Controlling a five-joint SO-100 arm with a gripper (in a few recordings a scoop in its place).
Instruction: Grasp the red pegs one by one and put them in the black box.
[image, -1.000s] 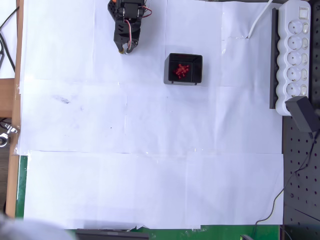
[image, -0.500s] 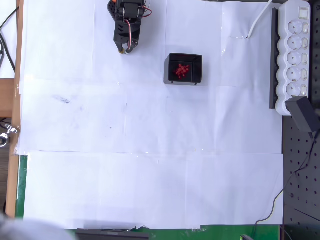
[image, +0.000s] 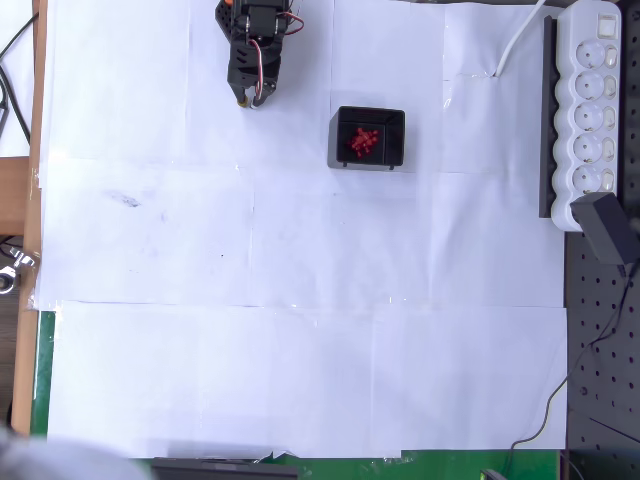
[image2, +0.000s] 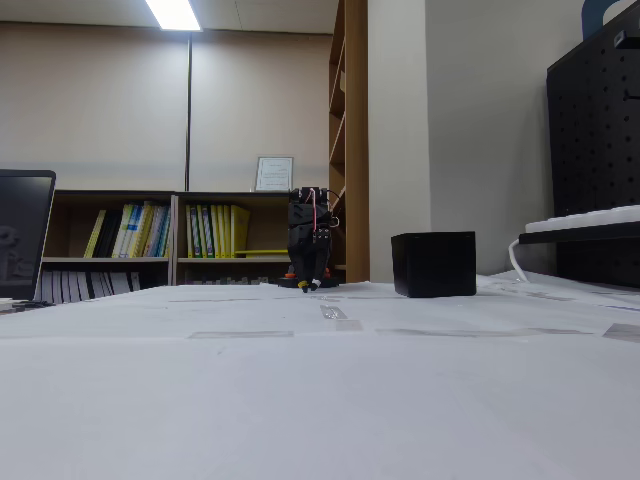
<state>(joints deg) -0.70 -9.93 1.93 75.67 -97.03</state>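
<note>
A: In the overhead view, where do the pegs (image: 362, 142) lie?

B: Heaped together inside the box (image: 393, 124), which sits on the white paper (image: 300, 350) near the top centre. The gripper (image: 250, 98) is folded back, well left of the box, tip pointing down the picture.

A: Fingers apart or together?

B: They look together, holding nothing. A power strip (image: 590, 110) lies at the right edge.

A: And the fixed view?

B: The gripper (image2: 310, 285) hangs tip-down at the paper (image2: 320, 400), left of the box (image2: 434, 264). The fingers are too small to tell there. Bookshelves (image2: 190, 240) stand behind.
</note>
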